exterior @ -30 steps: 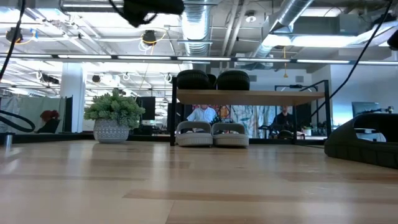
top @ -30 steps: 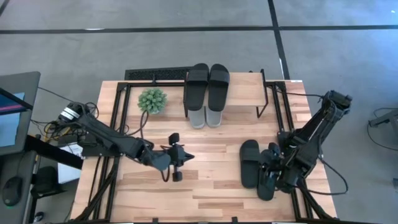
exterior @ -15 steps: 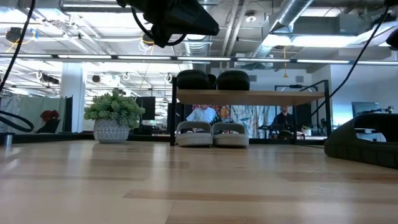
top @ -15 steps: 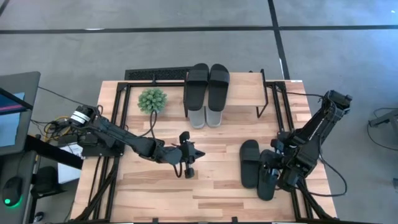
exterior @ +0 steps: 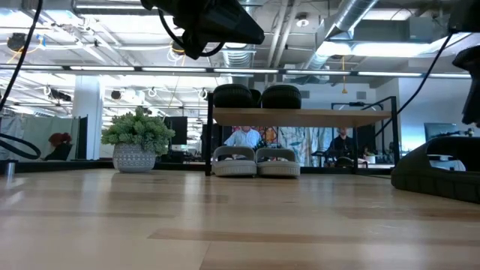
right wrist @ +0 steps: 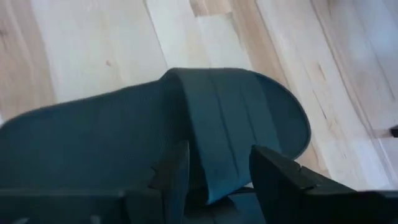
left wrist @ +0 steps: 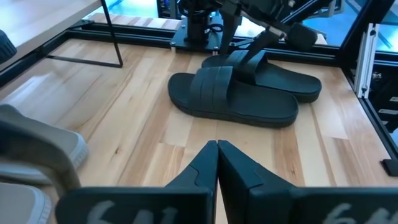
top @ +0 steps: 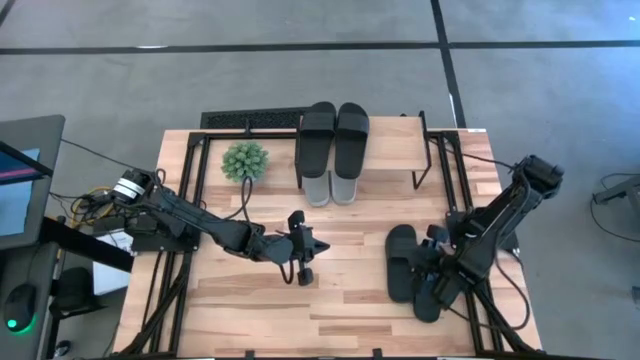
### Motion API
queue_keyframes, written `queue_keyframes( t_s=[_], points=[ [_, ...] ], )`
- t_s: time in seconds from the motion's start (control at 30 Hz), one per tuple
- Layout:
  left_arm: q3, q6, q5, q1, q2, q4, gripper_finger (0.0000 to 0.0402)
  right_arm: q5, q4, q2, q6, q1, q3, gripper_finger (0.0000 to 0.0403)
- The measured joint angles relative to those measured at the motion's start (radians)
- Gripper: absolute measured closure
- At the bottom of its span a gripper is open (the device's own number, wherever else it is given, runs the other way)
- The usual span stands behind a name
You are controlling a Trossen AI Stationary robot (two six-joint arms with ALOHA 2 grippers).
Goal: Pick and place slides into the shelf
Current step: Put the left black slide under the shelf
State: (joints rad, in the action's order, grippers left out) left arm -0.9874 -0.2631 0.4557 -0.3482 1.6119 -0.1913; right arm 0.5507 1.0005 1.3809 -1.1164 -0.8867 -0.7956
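Note:
One black slide (top: 401, 262) lies flat on the table at the right. Its mate (right wrist: 205, 124) lies beside it, under my right gripper (right wrist: 214, 162). That gripper is open and points steeply down, one finger on each side of the edge of the slide's strap. My left gripper (left wrist: 217, 148) is shut, empty, and hangs above the table's middle, pointing at the black pair. On the shelf (top: 395, 148) at the far edge a second black pair (top: 335, 135) rests on the top board. A grey pair (top: 330, 188) stands on the table under it, ends sticking out. My right gripper has the strap's edge (right wrist: 233, 146) of the black slide between its open fingers, coming from above at a slant. I cannot tell whether either finger touches the strap. The slide lies flat on the table.
A small potted plant (top: 245, 160) stands left of the shelf. Black metal rails (top: 190, 190) run along the table's left and right sides. Bare wood lies between the two grippers and along the near edge.
My left gripper has gone toward the table's right and a little down, then kept still, staying shut. My right gripper has sunk toward the black slide beneath it and tipped more steeply down. The slides have not moved.

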Motion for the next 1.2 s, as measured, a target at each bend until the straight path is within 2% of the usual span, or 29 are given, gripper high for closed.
queue_keyframes(
  t_s=[0.27,0.43,0.57,0.67,0.73,1.0,1.2],
  points=[
    [0.0,-0.009,0.003,-0.012,0.0,0.001,0.0401,-0.011,-0.051,0.085,0.021,-0.001,0.0,0.0244],
    [0.0,-0.01,0.003,-0.023,0.0,0.001,0.0401,-0.008,-0.031,0.127,-0.013,0.023,0.0,0.0265],
    [0.0,-0.024,0.003,-0.029,0.0,0.002,0.0401,-0.003,-0.031,0.147,0.014,0.058,-0.001,0.0309],
    [0.0,-0.038,0.005,-0.035,0.0,0.011,0.0401,0.024,-0.035,0.142,0.048,0.081,-0.002,0.0367],
    [0.0,-0.049,0.005,-0.04,0.0,0.032,0.0401,0.047,-0.023,0.131,0.052,0.09,-0.002,0.0391],
    [0.0,-0.107,0.08,-0.081,0.0,0.119,0.0401,0.114,0.06,0.09,0.06,0.155,0.001,0.0397],
    [0.0,-0.112,0.132,-0.107,0.0,0.154,0.0401,0.171,0.065,0.05,0.217,0.251,0.001,0.04]
  ],
)
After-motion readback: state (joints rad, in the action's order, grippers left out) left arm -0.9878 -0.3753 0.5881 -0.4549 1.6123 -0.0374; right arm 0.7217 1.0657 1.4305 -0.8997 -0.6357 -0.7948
